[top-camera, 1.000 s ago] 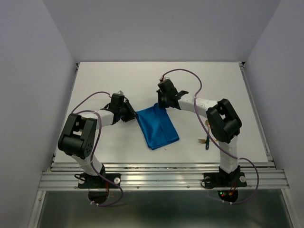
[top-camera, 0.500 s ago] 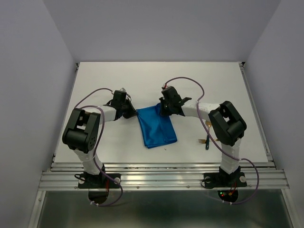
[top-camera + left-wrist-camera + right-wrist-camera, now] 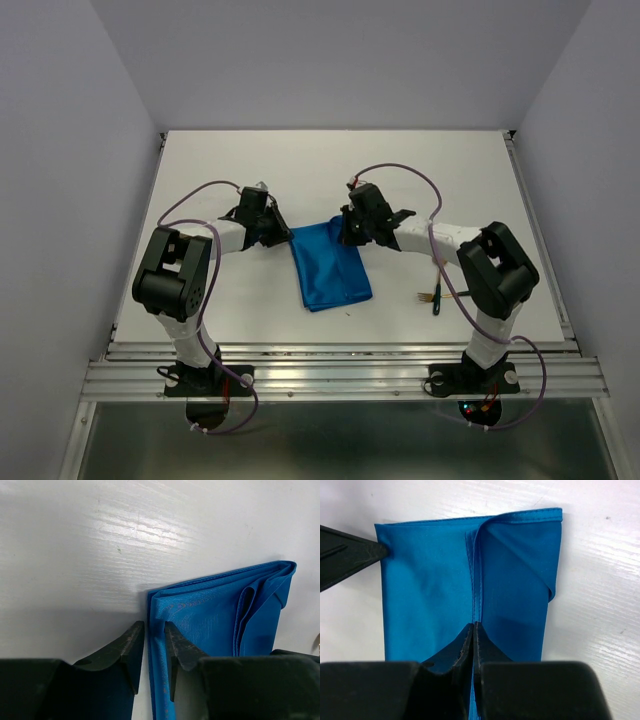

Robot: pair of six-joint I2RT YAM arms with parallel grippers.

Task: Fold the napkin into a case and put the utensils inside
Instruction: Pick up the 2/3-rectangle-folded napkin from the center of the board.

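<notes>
You look roughly halfway: the plain royal-blue cloth napkin [image 3: 331,268] lies folded narrow mid-table, right gripper [image 3: 472,625] shut just above its centre hem, left gripper [image 3: 152,626] a slit open astride its left edge, while the gold-headed, green-handled utensils [image 3: 434,299] lie outside, well apart.

The white desk [image 3: 300,170] is carrying a blue napkin [image 3: 330,272], which is lying folded and flat near its middle, while the gold-headed utensils [image 3: 432,298] are lying well apart, toward its right side.
</notes>
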